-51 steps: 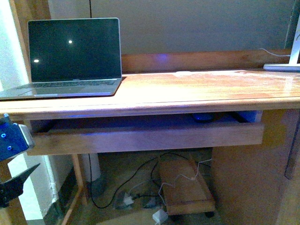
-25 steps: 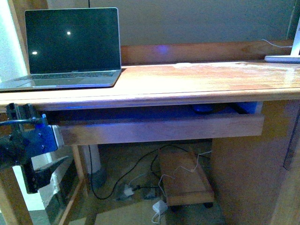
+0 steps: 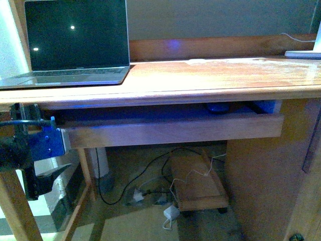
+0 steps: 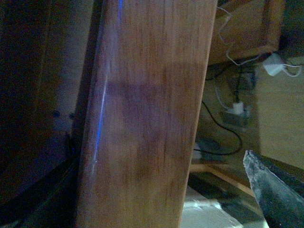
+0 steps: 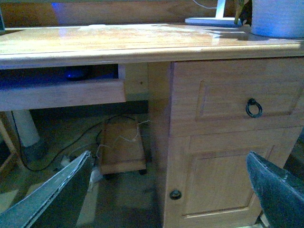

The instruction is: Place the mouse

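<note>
The mouse (image 3: 217, 107) is a small dark rounded shape lying in the tray (image 3: 170, 130) under the desk top, toward its right end. It also shows in the right wrist view (image 5: 77, 73), in blue shadow. My left gripper (image 3: 47, 150) is open at the tray's left end, beside the desk's leg. In the left wrist view a wooden board fills the middle and both fingers show. My right gripper (image 5: 164, 194) is open and empty, low in front of the cabinet, out of the front view.
An open laptop (image 3: 75, 40) stands on the desk top (image 3: 225, 75) at the left, a white lamp base (image 3: 303, 53) at the far right. A cabinet with a ring pull (image 5: 253, 108) is under the right side. A wheeled wooden stand (image 3: 195, 186) and cables lie on the floor.
My left gripper has risen from the low left corner and moved in to the tray's left end. The whole scene has shifted slightly upward in the front view.
</note>
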Controlling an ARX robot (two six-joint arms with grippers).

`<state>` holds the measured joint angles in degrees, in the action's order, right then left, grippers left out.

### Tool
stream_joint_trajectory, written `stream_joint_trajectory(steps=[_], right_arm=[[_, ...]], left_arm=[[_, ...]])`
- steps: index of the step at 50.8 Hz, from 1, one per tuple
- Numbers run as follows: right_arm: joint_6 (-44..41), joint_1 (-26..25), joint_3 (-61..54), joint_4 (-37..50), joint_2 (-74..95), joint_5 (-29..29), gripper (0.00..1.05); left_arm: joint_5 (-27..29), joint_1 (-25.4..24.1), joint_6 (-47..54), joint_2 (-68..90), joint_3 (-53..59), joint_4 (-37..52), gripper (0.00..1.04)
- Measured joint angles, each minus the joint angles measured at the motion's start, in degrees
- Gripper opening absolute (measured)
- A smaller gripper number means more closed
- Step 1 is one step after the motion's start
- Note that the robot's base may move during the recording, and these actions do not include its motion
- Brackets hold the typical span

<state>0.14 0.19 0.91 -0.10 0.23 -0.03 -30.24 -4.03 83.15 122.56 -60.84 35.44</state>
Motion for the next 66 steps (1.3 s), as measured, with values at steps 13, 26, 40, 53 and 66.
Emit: stream_joint_trajectory(steps=[13, 26, 40, 53, 66], right_arm=[[0.0, 0.0, 0.0, 0.0, 0.0, 0.0, 0.97], [0.0, 0.0, 0.0, 0.0, 0.0, 0.0, 0.97], [0.0, 0.0, 0.0, 0.0, 0.0, 0.0, 0.97], [0.0, 0.0, 0.0, 0.0, 0.0, 0.0, 0.97], [0.0, 0.0, 0.0, 0.0, 0.0, 0.0, 0.97]], left_arm=[[-1.9, 1.9, -8.2, -11.2, 5.8, -18.7, 0.97], [-11.8, 7.2, -21.0, -21.1, 14.5, -24.5, 0.97], [-4.9, 14.0, -64.1, -36.5, 25.0, -12.3, 0.97], [15.7, 17.2, -95.4, -62.7, 34.9, -13.3, 0.97], [55.5, 29.9, -86.7, -102.2, 50.4, -29.9, 0.6]])
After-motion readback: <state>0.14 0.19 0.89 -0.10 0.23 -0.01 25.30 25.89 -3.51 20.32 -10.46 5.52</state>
